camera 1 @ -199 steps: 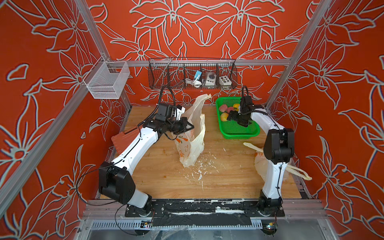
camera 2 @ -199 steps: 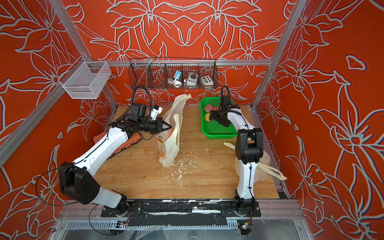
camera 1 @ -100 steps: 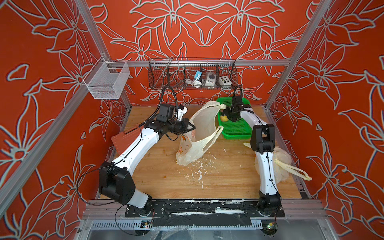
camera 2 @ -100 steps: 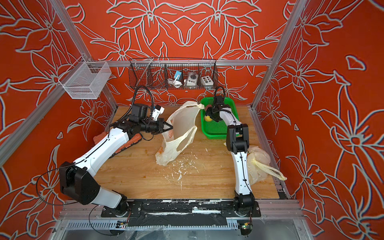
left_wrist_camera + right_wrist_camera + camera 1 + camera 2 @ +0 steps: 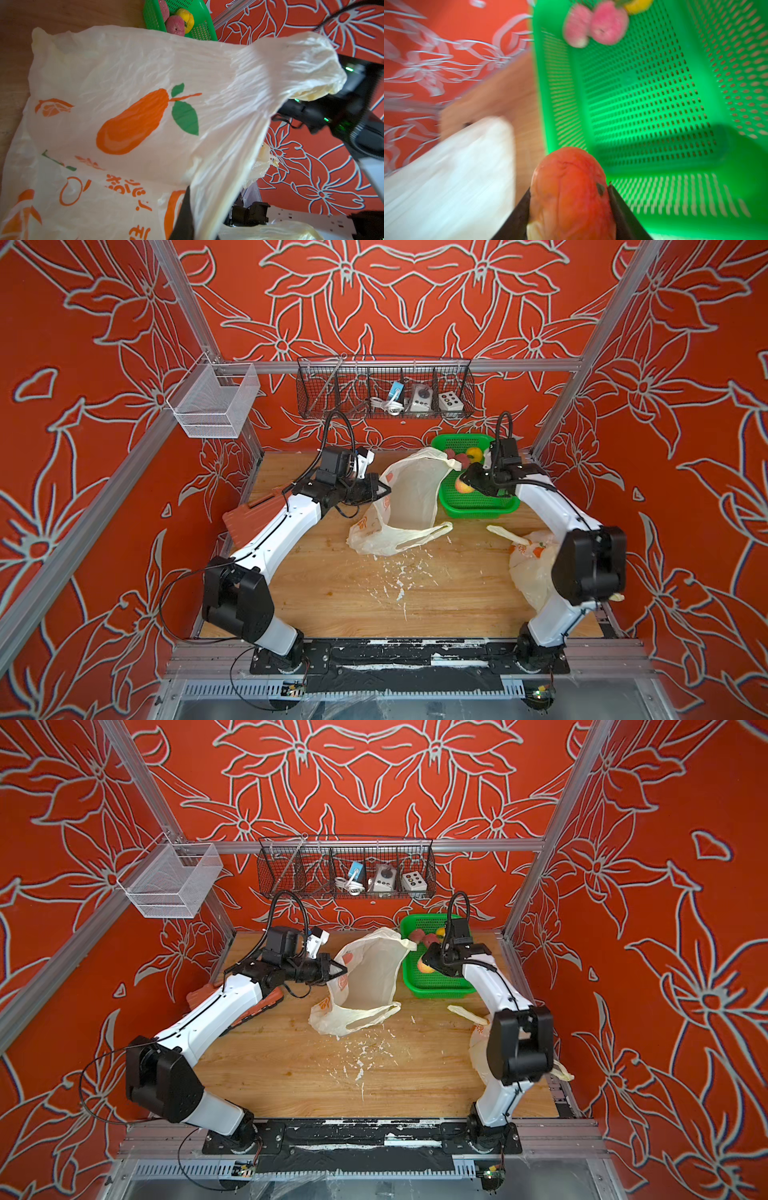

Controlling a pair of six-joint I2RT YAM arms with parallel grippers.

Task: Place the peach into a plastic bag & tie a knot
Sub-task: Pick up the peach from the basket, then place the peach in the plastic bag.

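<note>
A round red and yellow peach (image 5: 571, 187) is gripped between the two black fingers of the right end effector (image 5: 468, 482). It is held up over the left side of the green plastic basket with holes (image 5: 478, 506). Just beside it, a cream plastic bag with orange fruit pictures (image 5: 409, 497) is pinched at its left rim by the left end effector (image 5: 385, 489), which is clenched tight on the thin plastic. The mouth of the bag is pulled wide open, and its far edge is leaned over the left rim of the basket. The bottom of the bag is rested on the wooden tabletop (image 5: 332, 593). Two pink fruits (image 5: 175, 26) and one yellow fruit (image 5: 187, 18) are seen at the far end of the basket. A wide bare patch of wood, dotted with small white scraps (image 5: 395, 572), is left in front of the bag, between the two arms. A second cream bag (image 5: 530, 568) is laid by the right edge of the tabletop, partly hidden behind the right arm.
</note>
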